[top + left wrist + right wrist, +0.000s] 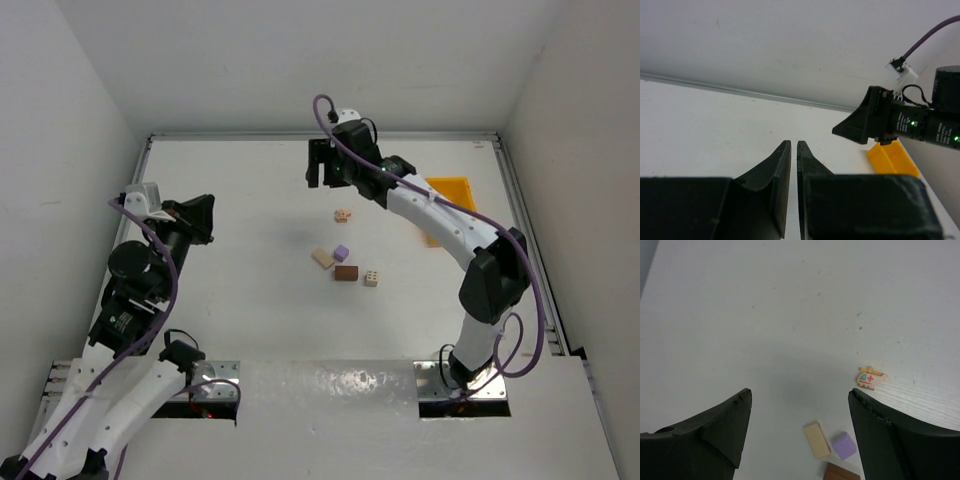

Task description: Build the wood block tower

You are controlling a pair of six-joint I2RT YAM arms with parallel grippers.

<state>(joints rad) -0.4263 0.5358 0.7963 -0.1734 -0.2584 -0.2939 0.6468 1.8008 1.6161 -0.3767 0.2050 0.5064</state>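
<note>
Left of the bin (452, 190), five loose blocks (341, 253) are lying unstacked: the pink block (870, 377) level with the bin's middle, the tan block (817, 439), purple block (844, 445), brown block (842, 472) and dotted block (371, 277) clustering just nearer than its near edge. Picking one well is probably going to mean descending square over it, straddling its short sides and staying clear of tight neighbours. The right gripper (800, 392) is hovering empty with jaws spread wide, level with the bin's far edge, so every block is sitting nearer than its jaws. The left gripper (794, 145), far left of the bin, is pressing its jaws together on nothing.
</note>
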